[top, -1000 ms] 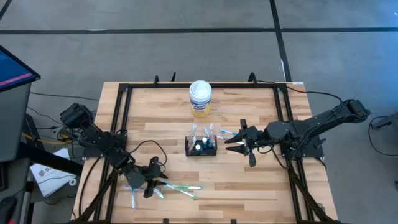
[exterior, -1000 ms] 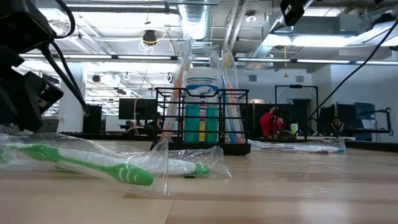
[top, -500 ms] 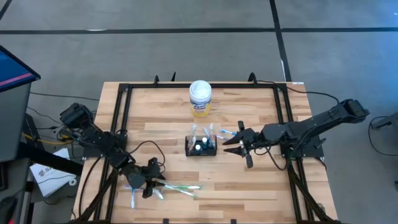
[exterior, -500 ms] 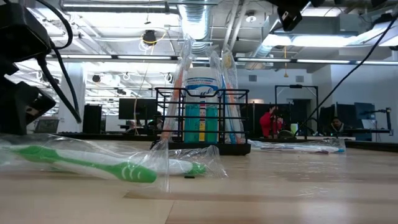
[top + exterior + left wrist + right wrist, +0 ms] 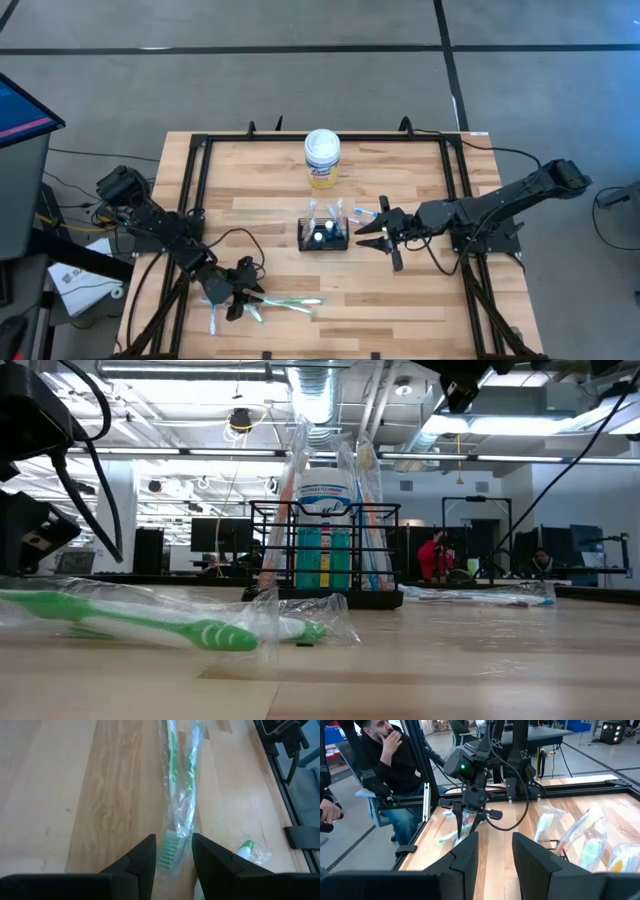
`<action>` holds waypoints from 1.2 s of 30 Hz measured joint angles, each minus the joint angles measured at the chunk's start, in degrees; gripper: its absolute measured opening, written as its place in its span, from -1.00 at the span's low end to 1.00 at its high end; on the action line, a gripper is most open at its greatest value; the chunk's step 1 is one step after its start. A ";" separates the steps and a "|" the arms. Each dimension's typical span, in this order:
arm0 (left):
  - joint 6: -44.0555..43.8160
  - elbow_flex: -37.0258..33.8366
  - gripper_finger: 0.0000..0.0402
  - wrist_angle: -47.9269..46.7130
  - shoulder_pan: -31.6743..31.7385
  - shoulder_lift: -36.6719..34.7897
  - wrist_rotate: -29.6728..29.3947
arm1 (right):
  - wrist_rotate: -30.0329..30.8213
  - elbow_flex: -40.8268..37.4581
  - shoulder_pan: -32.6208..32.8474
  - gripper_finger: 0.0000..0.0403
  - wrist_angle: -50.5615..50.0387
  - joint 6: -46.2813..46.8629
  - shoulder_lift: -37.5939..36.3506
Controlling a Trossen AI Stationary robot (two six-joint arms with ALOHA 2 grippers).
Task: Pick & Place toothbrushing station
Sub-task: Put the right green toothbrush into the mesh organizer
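The black wire-mesh caddy (image 5: 323, 235) stands on its base at mid-table, with wrapped toothbrushes and a tube upright in it (image 5: 325, 550). My left gripper (image 5: 246, 297) is open, low over the near left of the table. Its fingers stand on either side of the head end of a green toothbrush in clear wrap (image 5: 170, 851), which lies flat on the wood (image 5: 292, 302). My right gripper (image 5: 368, 234) is open and empty, just right of the caddy, pointing at it (image 5: 575, 837). My left gripper's fingers (image 5: 142, 857) flank the wrapped green toothbrush's bristle end (image 5: 168, 855), lying along the brush. The brush lies on the table. I cannot tell whether the fingers touch the wrap.
A white-lidded, yellow-labelled round canister (image 5: 322, 158) stands behind the caddy. A wrapped toothbrush (image 5: 364, 213) lies right of the caddy, and further wrapped brushes (image 5: 216, 318) lie near my left gripper. A black frame rail (image 5: 330, 138) rings the table. A person (image 5: 385, 775) sits beyond the left edge.
My right gripper has gone toward the table's left, closer to the caddy. My left gripper has drawn back a little toward the near left. The wrapped green toothbrush has shifted a little on the table.
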 joint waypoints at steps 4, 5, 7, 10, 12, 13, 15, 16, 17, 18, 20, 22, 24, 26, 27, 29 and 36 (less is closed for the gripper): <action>0.01 0.00 -0.40 -0.03 -0.02 0.00 1.39 | -0.01 0.00 0.00 -0.45 0.02 0.00 0.00; 0.00 0.00 -0.40 -0.05 -0.02 0.00 1.47 | 0.02 0.00 0.00 -0.45 0.02 -0.01 0.00; 0.00 0.00 -0.40 -0.15 0.00 0.00 1.76 | 0.02 0.00 0.00 -0.45 0.00 -0.02 0.00; 0.00 0.00 -0.44 -1.45 -0.04 0.00 2.43 | 0.02 0.00 0.00 -0.45 0.00 -0.02 0.00; 0.00 0.00 -0.48 -2.45 -0.06 0.00 2.77 | 0.02 0.00 0.00 -0.45 0.00 -0.02 0.00; 0.00 0.00 -0.51 -2.71 -0.06 0.00 3.01 | 0.02 0.00 0.00 -0.45 -0.02 -0.02 0.00; 0.01 0.00 -0.57 -2.79 -0.04 -0.01 3.04 | 0.02 0.00 0.00 -0.45 -0.03 -0.02 0.00; 0.02 0.00 -0.62 -2.76 -0.04 0.00 3.04 | 0.02 0.00 -0.02 -0.45 -0.04 -0.02 0.00; 0.02 0.00 -0.67 -2.76 -0.04 0.00 3.06 | 0.02 0.00 -0.02 -0.45 -0.04 -0.04 0.00; 0.00 0.00 -0.73 -2.76 -0.04 0.00 3.05 | 0.00 0.00 -0.02 -0.45 -0.05 -0.03 0.00; 0.02 0.00 -0.87 -2.78 -0.04 0.00 3.46 | 0.02 0.00 -0.02 -0.45 -0.06 -0.04 0.00; 0.00 0.00 -0.94 -2.76 -0.04 0.00 3.64 | 0.02 0.02 -0.02 -0.45 -0.06 -0.03 0.00; -0.62 0.00 -0.93 -2.76 -0.02 0.00 4.00 | -0.01 0.02 -0.01 -0.45 -0.06 -0.03 0.00; -2.73 0.00 -0.92 -2.63 0.27 -0.02 3.96 | 0.00 0.02 -0.02 -0.45 -0.09 -0.02 0.00; -3.67 0.00 -0.91 -2.63 0.48 -0.27 4.00 | 0.01 0.02 -0.02 -0.45 -0.11 -0.02 0.00; -4.83 0.00 -0.93 -2.42 0.85 -1.57 4.02 | 0.02 0.02 0.00 -0.45 -0.11 -0.04 0.00; -10.11 0.00 -0.92 -2.08 3.51 -10.42 2.10 | 0.01 0.04 0.02 -0.45 -0.15 -0.02 0.00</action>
